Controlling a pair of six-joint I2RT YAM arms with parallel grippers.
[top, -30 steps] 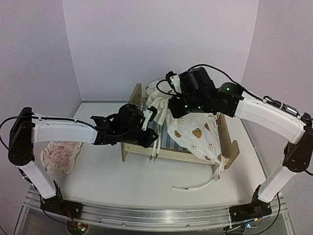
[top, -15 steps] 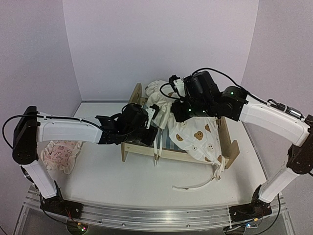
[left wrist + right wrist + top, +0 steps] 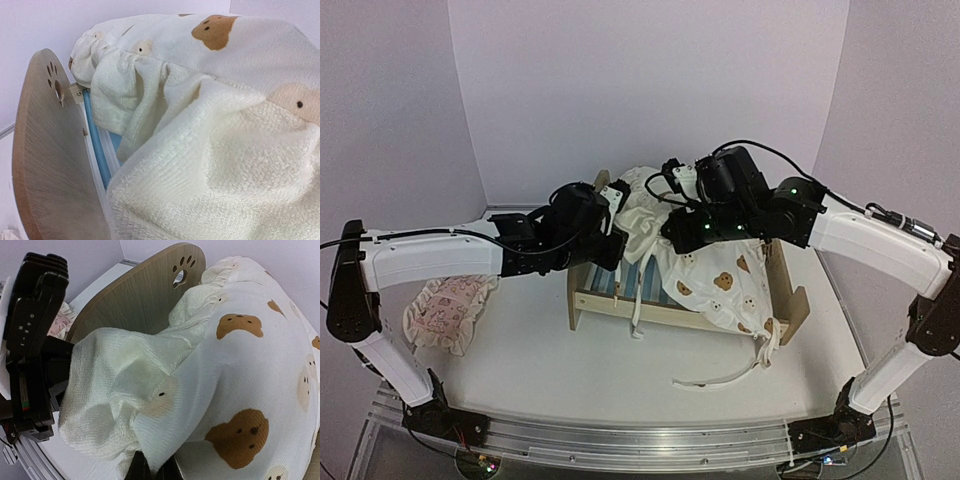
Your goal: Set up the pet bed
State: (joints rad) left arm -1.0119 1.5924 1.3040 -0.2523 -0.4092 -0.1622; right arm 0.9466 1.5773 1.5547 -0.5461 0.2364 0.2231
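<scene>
We find the quilt [image 3: 720,285] hiding most of the pet bed [image 3: 620,310]. Fingertips of left gripper [image 3: 618,215] and right gripper [image 3: 152,471] lie largely buried in it.

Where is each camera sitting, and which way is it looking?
Top camera: high behind the arms, looking down at the table; both arms, the pet bed and bear quilt show.
Left wrist camera: on the left arm, close against the quilt, facing the headboard; its own fingers are hidden.
Right wrist camera: on the right arm, facing the headboard; the right gripper pinches quilt at the bottom, the left gripper shows at left.
Shared: both wrist views show the paw-cutout headboard and the quilt.
</scene>
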